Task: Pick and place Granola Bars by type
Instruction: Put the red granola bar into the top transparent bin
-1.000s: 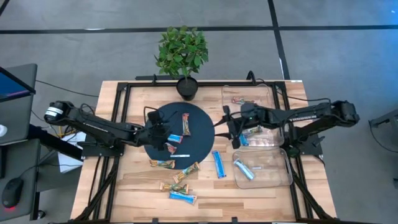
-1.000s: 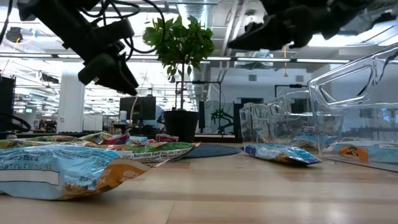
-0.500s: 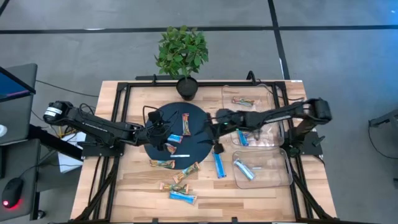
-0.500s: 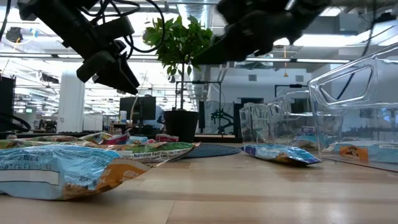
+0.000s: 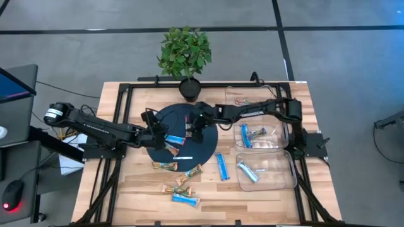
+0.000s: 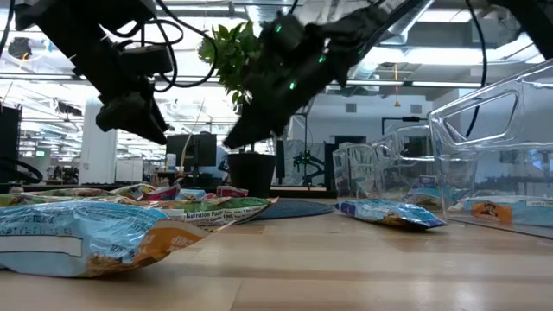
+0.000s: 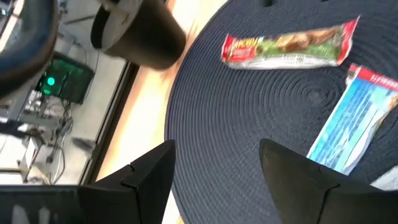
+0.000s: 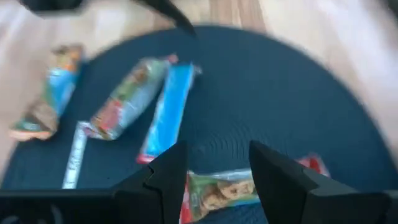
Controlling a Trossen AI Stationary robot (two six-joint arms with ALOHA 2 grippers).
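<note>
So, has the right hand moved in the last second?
Yes. In the high view the right hand has travelled leftward, from beside the clear bins to above the dark round mat, where it hovers open over a red-green bar.

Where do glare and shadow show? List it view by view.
Low view: ceiling lights glare from behind, and the clear bins catch bright streaks. High view: flat, even light on the table, with no hard shadows. Left wrist view: the red-green bar shows pale glints on its foil. Right wrist view: no glare visible.
</note>
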